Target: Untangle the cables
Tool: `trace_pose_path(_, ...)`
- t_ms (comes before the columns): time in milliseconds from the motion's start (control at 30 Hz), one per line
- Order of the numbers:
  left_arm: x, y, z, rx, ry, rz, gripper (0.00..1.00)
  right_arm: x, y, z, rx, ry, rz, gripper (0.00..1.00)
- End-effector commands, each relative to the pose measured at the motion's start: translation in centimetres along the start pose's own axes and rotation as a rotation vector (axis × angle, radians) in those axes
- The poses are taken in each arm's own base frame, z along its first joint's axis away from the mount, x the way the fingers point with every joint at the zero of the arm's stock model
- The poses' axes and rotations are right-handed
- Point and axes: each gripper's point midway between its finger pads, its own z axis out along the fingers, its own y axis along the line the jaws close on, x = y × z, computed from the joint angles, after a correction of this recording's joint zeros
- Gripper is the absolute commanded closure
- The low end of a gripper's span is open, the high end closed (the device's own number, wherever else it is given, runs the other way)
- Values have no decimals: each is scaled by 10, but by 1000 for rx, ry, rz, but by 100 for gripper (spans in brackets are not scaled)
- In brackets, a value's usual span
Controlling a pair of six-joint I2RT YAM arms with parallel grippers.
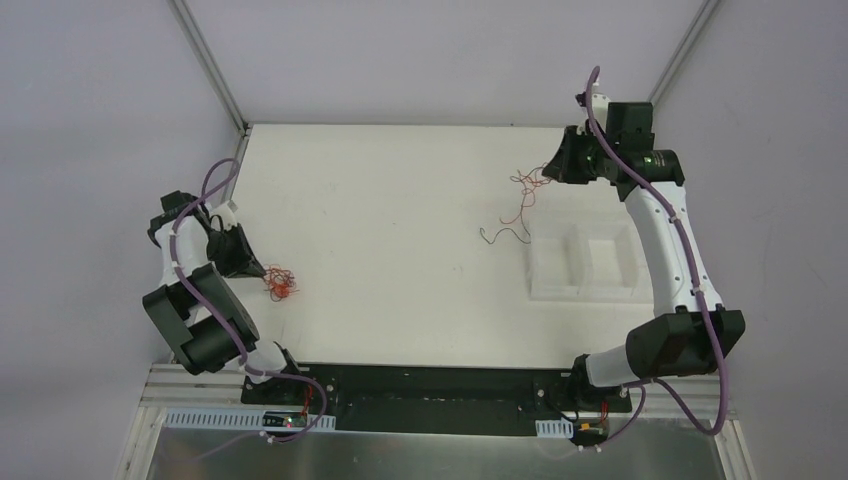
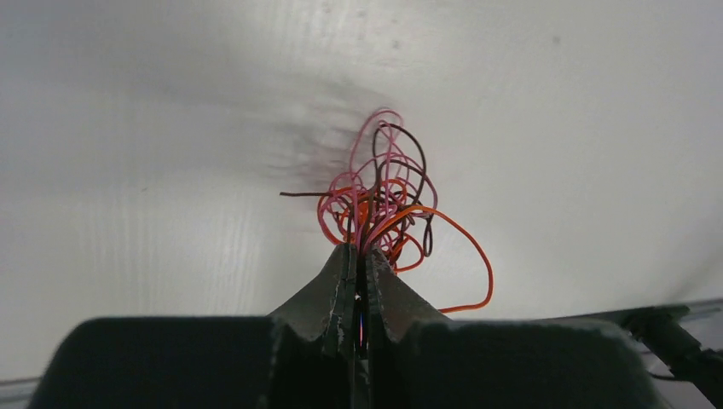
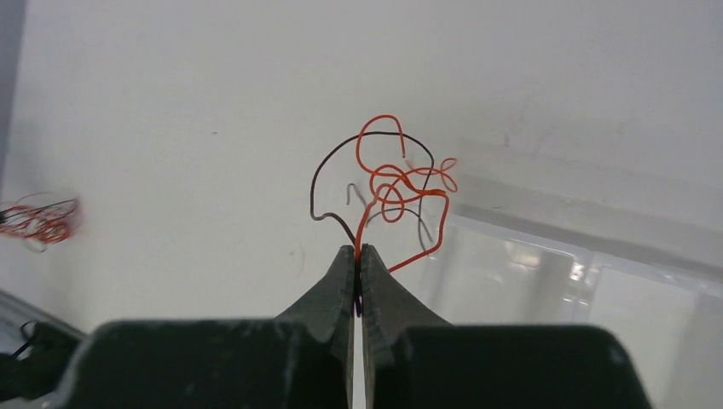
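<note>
We see lots of bare table (image 1: pixel 400 230) between two bunches. Our left gripper (image 2: pixel 358 249) pinches a wad of cables (image 2: pixel 379 200), red, pink and dark, on the left side. Our right gripper (image 3: pixel 358 249) pinches loose cables (image 3: pixel 392 183), curly orange and black, near one clear box (image 1: pixel 585 265).

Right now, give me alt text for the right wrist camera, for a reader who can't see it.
The right gripper, jaws shut, pinches a few thin red-orange and black cables that curl loosely beyond its tips over a white table. A clear plastic bin sits at right, and a small wad of wires shows at the far left edge.
</note>
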Motion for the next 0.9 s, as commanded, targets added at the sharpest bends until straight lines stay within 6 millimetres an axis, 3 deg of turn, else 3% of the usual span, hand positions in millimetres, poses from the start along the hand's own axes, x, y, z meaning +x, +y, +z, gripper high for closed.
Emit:
trace_pose_path(0,-13,-74,-37,327,-124,123,100,-9,79,-26,-356,14,14,100)
trace_pose_path(100,-18,-121,-70,474,-204,219,100,-8,124,-48,-539,34,-17,100)
trace_pose_path(200,-15,-165,-97,574,-241,333,100,-13,150,-66,-665,36,7,100)
trace_pose_path(300,-16,-190,-110,635,-247,371,100,-13,165,-71,-757,69,73,100)
trace_pose_path(367,-19,-194,-104,635,-230,349,100,-3,167,-57,-773,121,134,100)
trace_pose_path(467,-27,-182,-75,556,-186,305,97,42,154,-5,-654,263,174,100)
trace_pose_path(533,-33,-163,-49,441,-144,251,81,73,132,33,-499,355,130,81)
trace_pose_path(567,-36,-156,-40,404,-123,230,70,84,120,47,-445,396,109,65)
trace_pose_path(633,-36,-153,-32,394,-91,200,48,96,96,67,-317,447,105,43)
trace_pose_path(733,-32,-164,-34,458,-86,208,35,102,81,72,-261,453,89,34)
trace_pose_path(867,-20,-186,-40,548,-76,269,35,112,78,67,-258,457,40,31)
